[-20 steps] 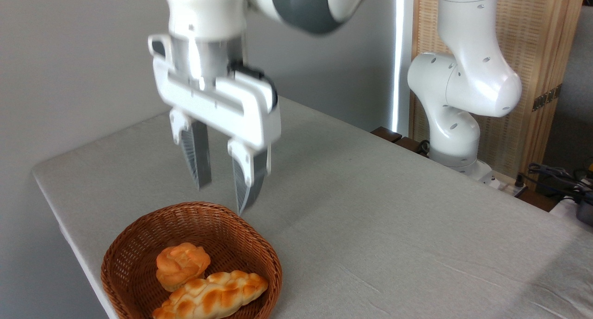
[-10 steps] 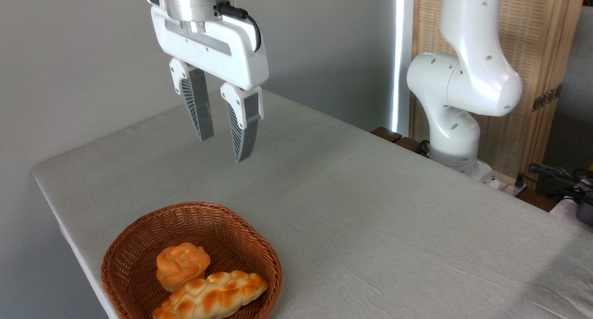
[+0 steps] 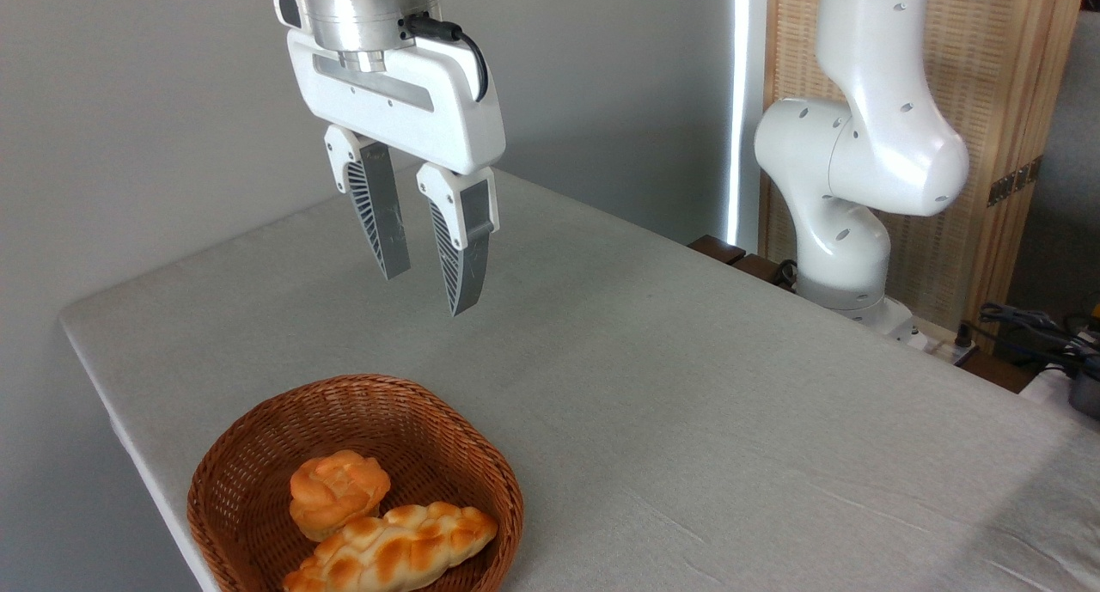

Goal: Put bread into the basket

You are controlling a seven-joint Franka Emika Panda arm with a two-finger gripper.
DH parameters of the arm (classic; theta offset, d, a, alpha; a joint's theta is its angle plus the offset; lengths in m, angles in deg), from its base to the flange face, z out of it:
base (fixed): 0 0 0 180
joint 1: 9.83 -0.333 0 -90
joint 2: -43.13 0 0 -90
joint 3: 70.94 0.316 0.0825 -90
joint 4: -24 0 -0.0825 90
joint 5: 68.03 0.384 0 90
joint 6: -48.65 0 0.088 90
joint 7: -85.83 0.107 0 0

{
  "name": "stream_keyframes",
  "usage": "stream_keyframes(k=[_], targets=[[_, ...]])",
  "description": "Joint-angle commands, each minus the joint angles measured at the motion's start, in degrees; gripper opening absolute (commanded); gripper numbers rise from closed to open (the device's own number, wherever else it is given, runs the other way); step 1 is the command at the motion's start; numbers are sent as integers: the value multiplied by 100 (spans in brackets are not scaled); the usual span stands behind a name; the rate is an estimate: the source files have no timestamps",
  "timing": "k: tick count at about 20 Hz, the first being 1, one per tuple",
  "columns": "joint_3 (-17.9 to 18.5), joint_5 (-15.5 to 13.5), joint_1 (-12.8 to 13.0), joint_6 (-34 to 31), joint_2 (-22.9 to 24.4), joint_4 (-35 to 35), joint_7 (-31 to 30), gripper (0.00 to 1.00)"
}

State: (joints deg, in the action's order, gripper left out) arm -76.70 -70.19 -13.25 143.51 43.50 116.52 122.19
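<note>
The braided golden-brown bread (image 3: 393, 552) lies inside the round wicker basket (image 3: 258, 437) at the table's near left corner, resting against its near wall. A small round orange bun (image 3: 336, 491) sits beside the loaf in the same basket. My gripper (image 3: 427, 291) hangs well above the basket's far rim, over the table, open with nothing between its grey ribbed fingers (image 3: 378, 214).
The grey cloth-covered table (image 3: 687, 386) stretches to the right and back. The arm's white base (image 3: 846, 231) stands at the table's far right edge, before a wooden slatted screen (image 3: 988, 102). Cables (image 3: 1031, 326) lie at the far right.
My gripper rose a little higher above the table, then dipped slightly and shifted a little right. The bread and bun have not moved.
</note>
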Motion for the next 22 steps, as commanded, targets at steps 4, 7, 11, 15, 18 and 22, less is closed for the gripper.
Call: stream_keyframes(k=[4,7,11,15,18,22], targets=[[426,67,342,-213,69,29,117,100],[444,67,377,-213,69,29,169,100],[444,225,456,-178,60,29,266,100],[610,233,622,-125,60,29,266,100],[760,225,737,-117,51,29,275,100],[760,225,737,-117,51,20,275,100]])
